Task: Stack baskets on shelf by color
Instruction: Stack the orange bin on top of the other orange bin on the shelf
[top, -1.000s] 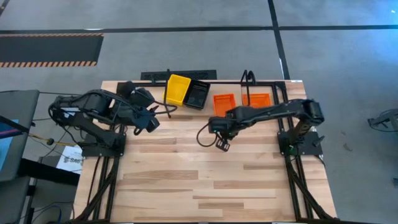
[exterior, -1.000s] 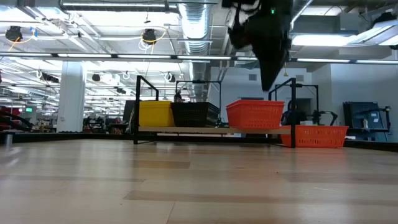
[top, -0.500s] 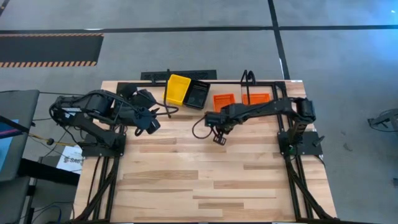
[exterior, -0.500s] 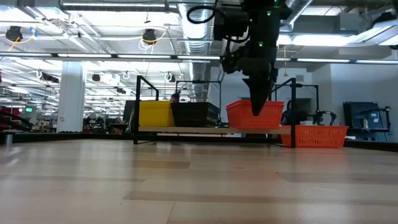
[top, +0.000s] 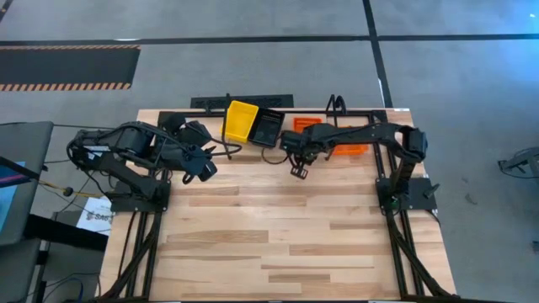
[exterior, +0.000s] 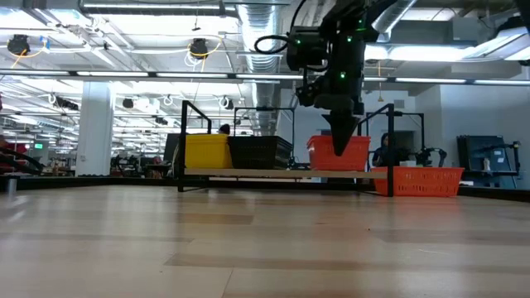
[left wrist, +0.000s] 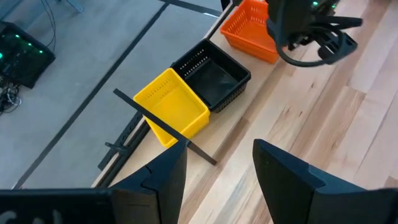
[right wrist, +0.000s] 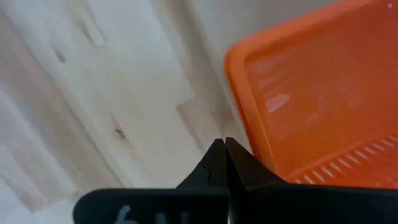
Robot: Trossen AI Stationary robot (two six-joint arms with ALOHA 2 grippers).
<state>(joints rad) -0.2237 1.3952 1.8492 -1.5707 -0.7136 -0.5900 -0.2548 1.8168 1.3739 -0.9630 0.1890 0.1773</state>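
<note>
On the shelf [exterior: 281, 173] at the table's far edge, a yellow basket [top: 242, 120], a black basket [top: 268, 128] and an orange basket [exterior: 358, 153] stand side by side on their bottoms. A second orange basket [exterior: 426, 180] rests on the table to the right of the shelf. My right gripper [right wrist: 224, 143] is shut, points steeply down, and hovers at the near left corner of the orange basket [right wrist: 317, 106] on the shelf. My left gripper [left wrist: 217, 168] stands open above the table's far left, with the yellow basket [left wrist: 174, 109] beyond it.
My right arm [top: 362, 135] reaches across both orange baskets and hides most of them from above. Black wire hoops [exterior: 195, 141] rise at the shelf's ends. The wooden tabletop [top: 278, 236] lies bare toward the near edge.
My right gripper has swung toward the table's far edge and come down, ending at the orange basket on the shelf. It has stayed shut. That orange basket has shifted back toward the far edge; the other baskets have kept their places.
</note>
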